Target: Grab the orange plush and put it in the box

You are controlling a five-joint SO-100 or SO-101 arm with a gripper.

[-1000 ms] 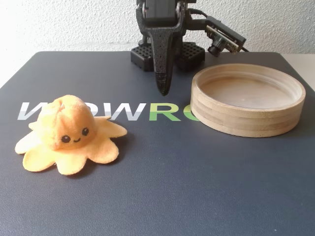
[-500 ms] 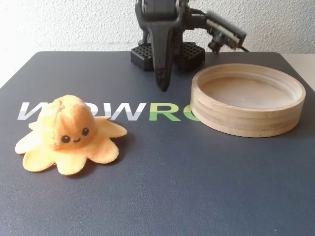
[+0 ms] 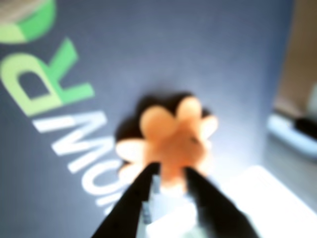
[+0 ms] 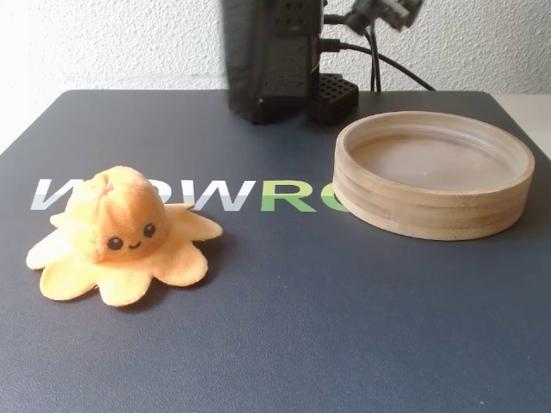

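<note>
A: Nearest the lens in the wrist view are the two dark fingers of the gripper (image 3: pixel 171 171), rising from the bottom edge. What surrounds them?

B: The biggest thing is the tabletop (image 4: pixel 344 327), covered by a dark mat with large white and green lettering (image 4: pixel 215 196). Next in size is the box (image 4: pixel 433 172), a round wooden tray with a layered rim, lying empty at the right of the fixed view. Then comes the orange plush (image 4: pixel 122 236), sitting flat on the mat at the left, well apart from the box, its face towards the fixed camera.

A: And the gripper's state?

B: Its fingers are parted by a narrow gap and hold nothing. In the wrist view the plush (image 3: pixel 171 136) sits just beyond the tips, centred in the gap. I judge the gripper is pointing towards it but is still high and well back, not yet above it.

A: Is it touching the plush?

B: I cannot tell. The wrist view is heavily blurred, and the fixed view shows no gripper near the plush.

A: What else is unclear?

B: Only a dark blurred part of the arm (image 4: pixel 267 56) shows at the top of the fixed view, cut off by the edge, with a black perforated block (image 4: pixel 334 97) and cables (image 4: pixel 379 60) behind. The pale shapes at the right of the wrist view are too blurred to name.
</note>
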